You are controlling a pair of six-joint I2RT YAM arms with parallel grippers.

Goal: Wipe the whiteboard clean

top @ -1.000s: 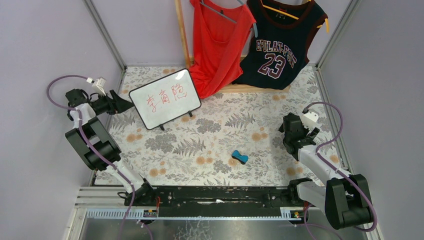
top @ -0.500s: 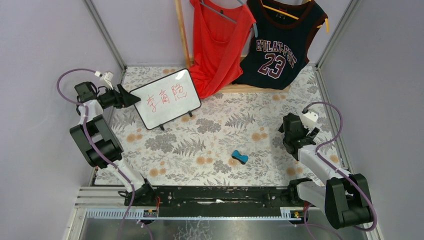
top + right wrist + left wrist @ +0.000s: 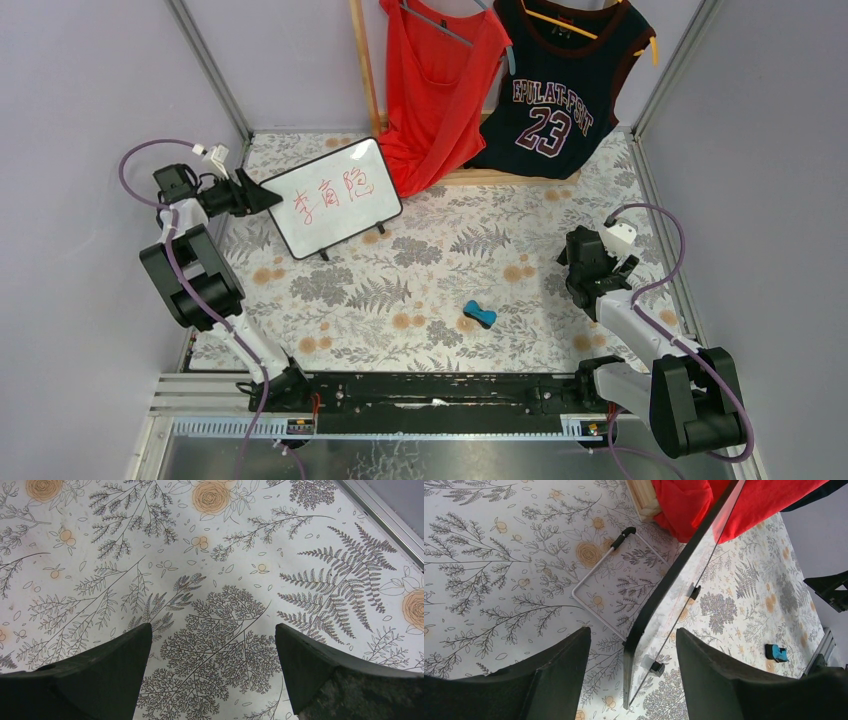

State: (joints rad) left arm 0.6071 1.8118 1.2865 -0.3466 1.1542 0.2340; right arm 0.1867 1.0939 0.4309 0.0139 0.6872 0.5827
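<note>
The whiteboard point(image 3: 331, 197) stands tilted on its black feet at the back left, with red handwritten characters on its face. My left gripper point(image 3: 268, 197) is open at the board's left edge. In the left wrist view the board's black edge point(image 3: 659, 600) runs between my spread fingers point(image 3: 559, 670), and the jaws do not touch it. The small blue bone-shaped eraser point(image 3: 479, 315) lies on the floral cloth at centre right and also shows in the left wrist view point(image 3: 777, 652). My right gripper point(image 3: 577, 283) is open and empty, low over the cloth right of the eraser.
A red top point(image 3: 435, 85) and a dark number 23 jersey point(image 3: 555, 90) hang at the back over a wooden rack point(image 3: 365, 65). The board's wire stand point(image 3: 599, 580) rests on the cloth behind it. Grey walls close both sides.
My left gripper has moved right from beside the board until its open jaws straddle the board's left edge. The right arm, the board and the eraser have not moved.
</note>
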